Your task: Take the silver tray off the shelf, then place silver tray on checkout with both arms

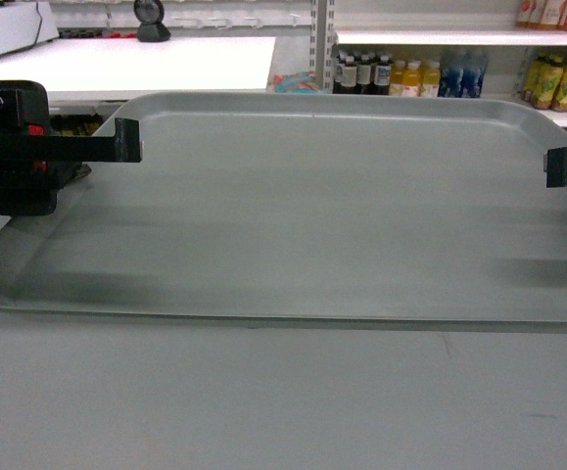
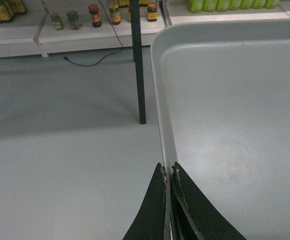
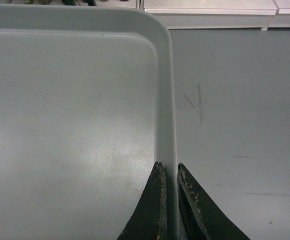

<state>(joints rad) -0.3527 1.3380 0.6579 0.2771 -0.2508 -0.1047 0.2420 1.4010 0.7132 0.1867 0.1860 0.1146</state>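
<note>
The silver tray [image 1: 312,215] fills most of the head view, held level above the grey floor. My left gripper [image 1: 126,142] is shut on its left rim. In the left wrist view both fingers of the left gripper [image 2: 168,167] pinch the tray's [image 2: 235,125] raised rim. My right gripper [image 1: 557,168] is shut on the opposite rim. The right wrist view shows the right gripper [image 3: 169,167] straddling the rim of the tray [image 3: 74,125]. The checkout [image 1: 165,64] stands behind the tray at the back left. The shelf is in view at the back right.
A white cash drawer [image 1: 9,27] and a black scanner [image 1: 151,20] sit on the checkout. One black table leg [image 2: 139,75] stands just left of the tray's far corner. Store racks with drink bottles [image 1: 410,76] line the back right, and jars [image 2: 94,15] stand on low boards.
</note>
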